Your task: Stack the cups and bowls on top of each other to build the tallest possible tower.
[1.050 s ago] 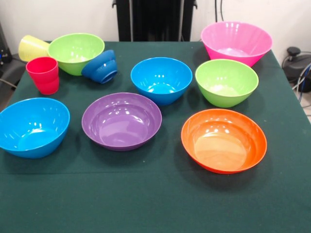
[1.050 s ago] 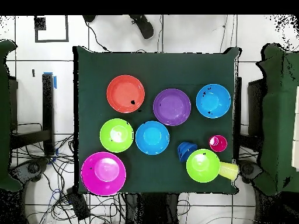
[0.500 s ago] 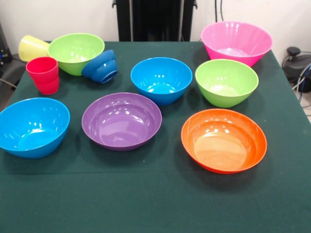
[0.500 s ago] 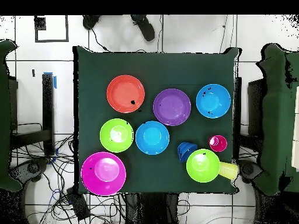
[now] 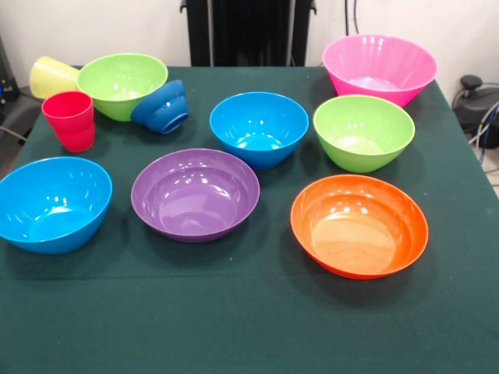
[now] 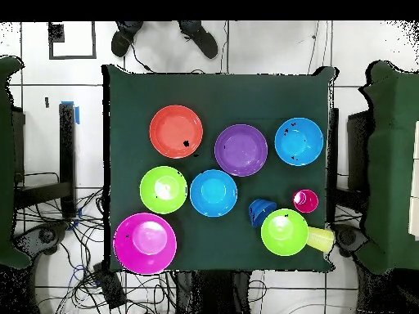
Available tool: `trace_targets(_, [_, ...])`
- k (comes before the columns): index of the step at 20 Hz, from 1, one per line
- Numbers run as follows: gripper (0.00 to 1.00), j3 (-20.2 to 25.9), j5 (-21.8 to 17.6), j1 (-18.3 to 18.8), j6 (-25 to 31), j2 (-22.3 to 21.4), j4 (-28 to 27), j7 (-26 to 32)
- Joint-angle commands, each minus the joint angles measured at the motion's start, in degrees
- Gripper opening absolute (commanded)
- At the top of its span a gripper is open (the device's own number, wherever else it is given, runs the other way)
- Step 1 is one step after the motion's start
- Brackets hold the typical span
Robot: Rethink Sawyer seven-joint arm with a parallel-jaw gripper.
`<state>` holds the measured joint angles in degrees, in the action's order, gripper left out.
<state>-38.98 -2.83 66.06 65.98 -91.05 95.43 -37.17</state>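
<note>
Front view: low, close, across the green table (image 5: 249, 327). Overhead view: straight down, farther off. Shared: whole tabletop.

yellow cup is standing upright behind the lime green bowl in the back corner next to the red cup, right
Not quite. The yellow cup lies on its side, not upright, as the front view shows. It sits beside the lime green bowl, not behind it, in the back corner, near the red cup, which does stand upright.

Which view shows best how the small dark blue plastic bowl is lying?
The front view: the small dark blue plastic bowl shows its side, tipped over and leaning against the lime green plastic bowl beside it. The overhead view shows only a blue shape next to that green bowl, so its tilt is hard to judge.
</note>
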Motion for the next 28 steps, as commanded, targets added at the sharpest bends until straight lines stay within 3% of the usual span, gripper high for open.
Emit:
trace_targets(1, [1.0, -3.8, -4.23, -0.22, 2.07, -0.92, 16.05, 13.53])
trace_targets(4, [1.0, -4.63, -3.11, 0.22, 6.4, -0.67, 16.46, 11.6])
trace_targets(7, [1.0, -4.55, -1.29, 1.93, 13.81, 0.3, 16.93, 15.73])
trace_targets(10, [1.0, -4.54, -2.53, 2.16, 17.97, 0.22, 16.17, 17.94])
trace_targets(14, [1.0, -5.05, -3.64, 1.94, 14.98, -1.69, 15.79, 19.48])
trace_targets(19, [1.0, -6.1, -1.44, 1.38, 4.26, -5.44, 17.22, 23.91])
trace_targets(26, [1.0, -5.87, 5.21, 3.42, 0.94, -5.38, 20.07, 33.97])
trace_targets(28, [1.0, -5.66, 5.02, 3.67, 1.75, -4.92, 19.57, 34.4])
